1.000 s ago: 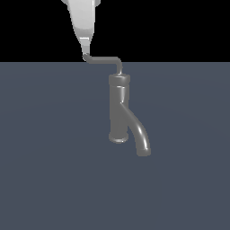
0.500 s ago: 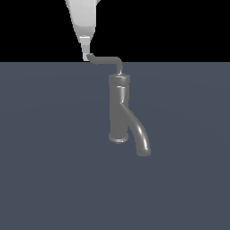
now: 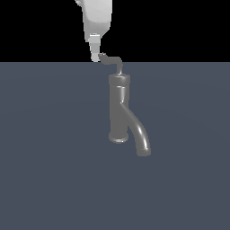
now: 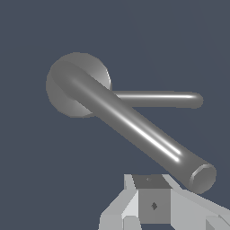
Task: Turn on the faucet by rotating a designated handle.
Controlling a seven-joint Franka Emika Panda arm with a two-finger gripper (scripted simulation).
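The grey faucet (image 3: 118,108) stands upright on its flared base, and its thick curved spout (image 3: 140,137) runs down toward the exterior view's right. From its top the thin bent handle (image 3: 112,60) reaches toward the exterior view's left. My white gripper (image 3: 95,57) comes down from above, shut with nothing held, and its tip presses against the handle's upturned end. In the wrist view the handle (image 4: 134,128) looms large and close, ending beside the gripper (image 4: 152,203). Farther off lie the spout (image 4: 161,99) and the faucet's round body (image 4: 67,96).
A flat dark blue-grey surface (image 3: 54,170) spreads around the faucet on all sides. Behind it the background is black. No other objects are in view.
My gripper has moved toward the exterior view's right, staying against the handle's tip. The handle has swung with it and now looks shorter from the exterior view.
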